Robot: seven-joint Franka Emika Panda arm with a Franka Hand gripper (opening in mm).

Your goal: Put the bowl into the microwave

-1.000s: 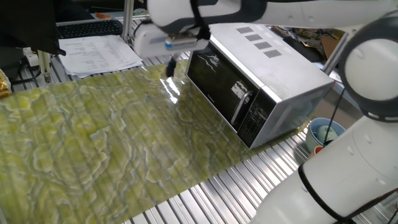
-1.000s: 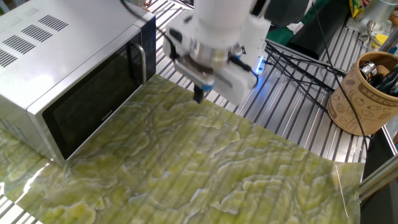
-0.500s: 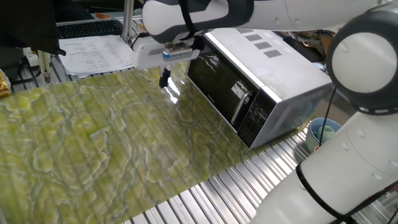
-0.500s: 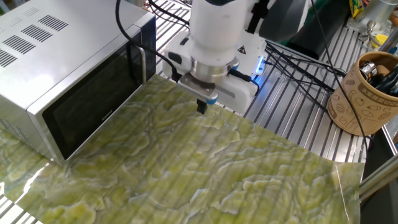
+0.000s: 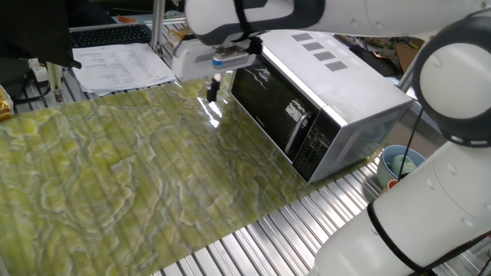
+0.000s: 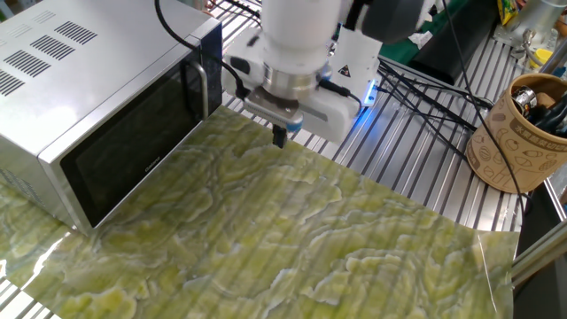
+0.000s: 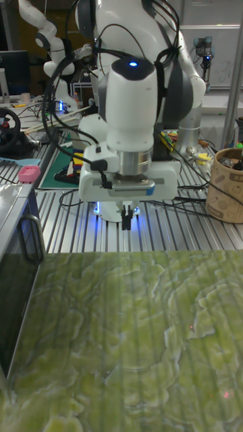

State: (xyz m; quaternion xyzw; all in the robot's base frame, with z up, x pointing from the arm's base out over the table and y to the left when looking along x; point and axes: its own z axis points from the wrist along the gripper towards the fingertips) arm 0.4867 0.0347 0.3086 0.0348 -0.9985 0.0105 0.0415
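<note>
The bowl is beyond the microwave. The silver microwave [image 5: 322, 92] [image 6: 89, 97] stands on the table with its dark glass door shut; only its door edge and handle [image 7: 27, 236] show in the tall view. My gripper [image 5: 212, 88] [image 6: 280, 136] [image 7: 126, 220] hangs fingers-down over the far edge of the green mat, close to the microwave's door-side corner. Its fingers are pressed together with nothing between them.
A green patterned mat [image 5: 138, 169] covers the table. A pale blue round container [image 5: 399, 162] sits beyond the microwave. Papers [image 5: 123, 65] and a keyboard [image 5: 111, 34] lie at one edge. A tan cup of tools [image 6: 523, 133] and black cables [image 6: 416, 80] are behind the mat.
The gripper has shifted a little toward the microwave and the mat's back edge, after swinging away from it half a second earlier. Its fingers stayed together.
</note>
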